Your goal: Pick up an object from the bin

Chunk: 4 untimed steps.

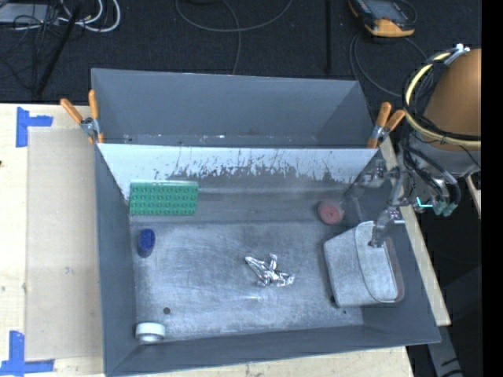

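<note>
Grey pad [357, 277] by right wall of bin [236, 116]; gripper [380, 232] over pad's far edge, jaw state can't tell.

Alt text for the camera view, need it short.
The claw hangs over the upper edge of a grey pad at the right end of the bin, a pink disc just beside it. Elsewhere on the floor: crumpled foil mid-bin, a green studded plate and blue lump at left, a white roll in the near-left corner.
</note>
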### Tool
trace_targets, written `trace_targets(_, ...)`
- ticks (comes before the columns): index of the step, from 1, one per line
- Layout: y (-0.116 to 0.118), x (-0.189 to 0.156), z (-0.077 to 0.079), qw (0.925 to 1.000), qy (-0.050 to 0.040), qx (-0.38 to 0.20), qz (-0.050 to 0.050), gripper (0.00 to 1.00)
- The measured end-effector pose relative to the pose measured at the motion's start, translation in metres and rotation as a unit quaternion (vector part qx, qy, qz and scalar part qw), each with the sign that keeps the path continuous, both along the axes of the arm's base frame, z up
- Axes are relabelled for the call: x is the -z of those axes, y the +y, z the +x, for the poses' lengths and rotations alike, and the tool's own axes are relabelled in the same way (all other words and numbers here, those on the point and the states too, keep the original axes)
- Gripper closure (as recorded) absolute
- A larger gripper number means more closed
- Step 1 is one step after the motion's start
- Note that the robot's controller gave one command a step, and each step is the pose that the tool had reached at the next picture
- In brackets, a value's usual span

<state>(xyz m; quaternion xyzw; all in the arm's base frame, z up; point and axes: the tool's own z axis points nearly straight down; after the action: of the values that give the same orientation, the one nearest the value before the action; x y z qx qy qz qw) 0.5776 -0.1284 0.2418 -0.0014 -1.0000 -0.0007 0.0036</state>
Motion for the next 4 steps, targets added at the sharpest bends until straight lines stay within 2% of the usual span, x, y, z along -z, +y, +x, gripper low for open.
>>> trace_targets(1, 0.032, 0.101, 0.005, 0.9958, -0.0001, 0.092, 0.000, 0.00)
trace_targets(2, 0.063, 0.170, -0.069, 0.9982, -0.0002, 0.060, 0.000, 0.00)
trace_targets(3, 0.141, 0.167, -0.009, 0.9940, -0.0056, 0.109, 0.001, 0.00)
trace_targets(4, 0.137, 0.165, -0.009, 0.9939, -0.0048, 0.110, -0.001, 1.00)
